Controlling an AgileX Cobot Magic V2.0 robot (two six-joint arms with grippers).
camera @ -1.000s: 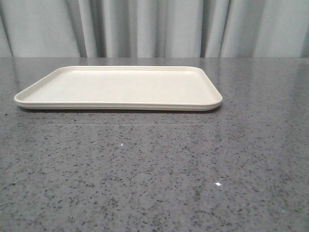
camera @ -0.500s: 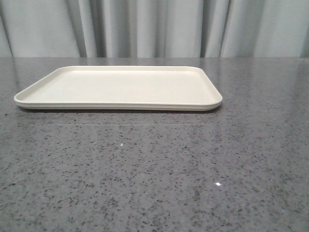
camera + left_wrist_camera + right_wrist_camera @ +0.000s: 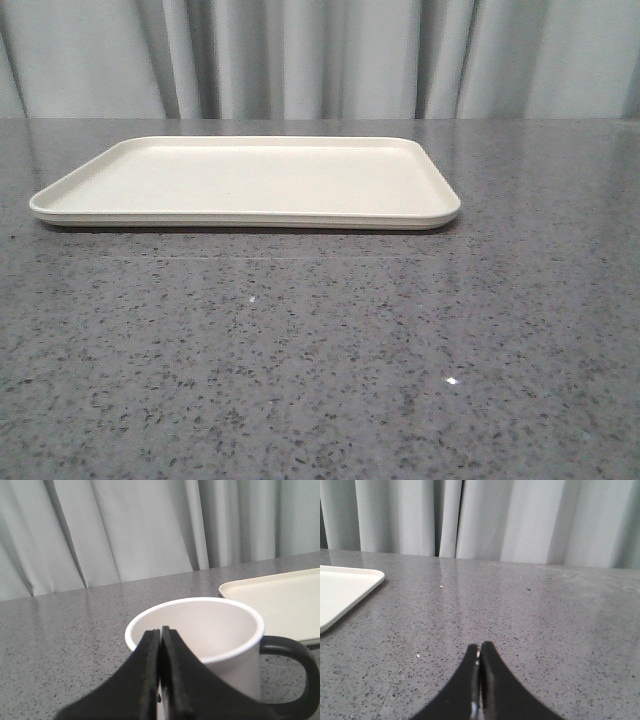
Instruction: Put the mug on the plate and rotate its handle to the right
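Two grippers are sitting with fingers pressed together, gripping nothing: the left gripper (image 3: pixel 160 635) is hovering just in front of the mug (image 3: pixel 210 645), the right gripper (image 3: pixel 479 652) over bare surface (image 3: pixel 320 380). The mug is standing upright and empty off the plate's (image 3: pixel 250 180) left edge, its handle (image 3: pixel 292 672) pointing toward the plate. Advancing while closed is risking a shove that tips the mug or slides it away. Farther back, the plate is lying flat near the far edge, holding nothing.
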